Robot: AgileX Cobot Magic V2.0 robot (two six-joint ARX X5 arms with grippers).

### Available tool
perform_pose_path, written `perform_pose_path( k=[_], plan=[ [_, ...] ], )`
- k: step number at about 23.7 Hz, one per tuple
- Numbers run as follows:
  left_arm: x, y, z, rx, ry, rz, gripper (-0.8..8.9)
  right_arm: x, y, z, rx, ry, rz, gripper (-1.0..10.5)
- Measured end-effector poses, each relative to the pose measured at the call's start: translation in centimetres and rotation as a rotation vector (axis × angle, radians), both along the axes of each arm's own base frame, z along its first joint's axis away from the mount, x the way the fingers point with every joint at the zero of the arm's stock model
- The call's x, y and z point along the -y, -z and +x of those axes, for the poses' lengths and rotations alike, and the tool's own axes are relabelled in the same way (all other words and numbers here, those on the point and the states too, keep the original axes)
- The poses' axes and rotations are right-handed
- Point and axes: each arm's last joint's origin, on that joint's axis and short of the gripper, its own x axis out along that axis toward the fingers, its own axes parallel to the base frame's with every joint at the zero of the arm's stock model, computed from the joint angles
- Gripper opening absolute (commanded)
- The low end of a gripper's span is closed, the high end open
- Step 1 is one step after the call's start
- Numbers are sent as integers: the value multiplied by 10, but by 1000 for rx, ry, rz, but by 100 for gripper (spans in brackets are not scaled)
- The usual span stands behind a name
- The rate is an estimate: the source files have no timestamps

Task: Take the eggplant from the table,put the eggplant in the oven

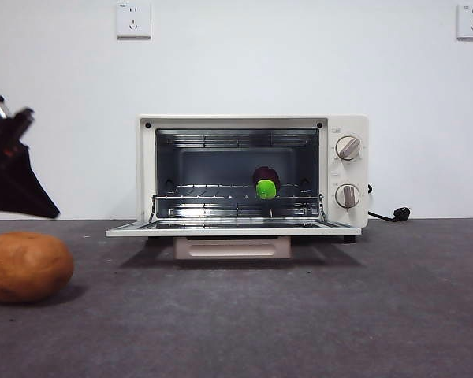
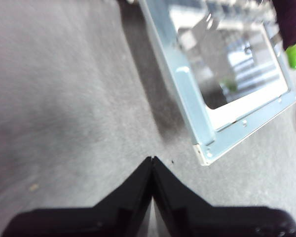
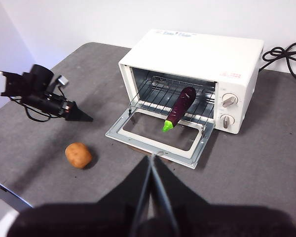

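The dark-purple eggplant (image 1: 266, 180) lies on the wire rack inside the cream-white oven (image 1: 252, 173), green stem cap toward the open door (image 3: 158, 134). From the right wrist view the eggplant (image 3: 179, 107) lies slanted on the rack, stem end at the door edge. My left gripper (image 2: 152, 159) is shut and holds nothing; it hovers over the table (image 1: 299, 315) near the door's left corner, and it is the dark shape (image 1: 12, 177) at the left edge of the front view. My right gripper (image 3: 152, 157) is shut and empty, high above the table in front of the oven.
A round brown potato (image 1: 24, 266) sits on the table at the front left, below my left gripper. The oven door lies flat open toward the front. A black power cord (image 1: 390, 214) trails behind the oven on the right.
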Motion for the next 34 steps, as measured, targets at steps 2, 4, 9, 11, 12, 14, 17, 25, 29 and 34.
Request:
perform_pose_path(
  k=[2, 4, 9, 11, 12, 14, 17, 25, 29, 34],
  plan=[
    [5, 8, 3, -4, 21, -17, -6, 0, 0, 0, -2, 1, 3, -12],
    [10, 14, 6, -8, 48, -40, -6, 0, 0, 0, -3, 3, 6, -12],
    [24, 29, 12, -15, 86, -46, -7, 0, 0, 0, -9, 7, 15, -12],
    [29, 34, 14, -19, 102, -46, -7, 0, 0, 0, -11, 9, 18, -12],
    [32, 36, 15, -17, 109, -47, -7, 0, 0, 0, -12, 10, 20, -12],
    [36, 40, 16, -16, 120, -50, -7, 0, 0, 0, -13, 10, 21, -12],
    [40, 45, 18, -22, 129, -58, -7, 0, 0, 0, -15, 12, 24, -12],
    [41, 48, 20, -5, 144, -94, -8, 0, 0, 0, -18, 15, 29, -12],
    [42, 46, 22, 16, 169, -149, -8, 0, 0, 0, -19, 15, 30, -12],
    [45, 46, 22, 13, 171, -152, -8, 0, 0, 0, -20, 17, 33, -12]
  ],
)
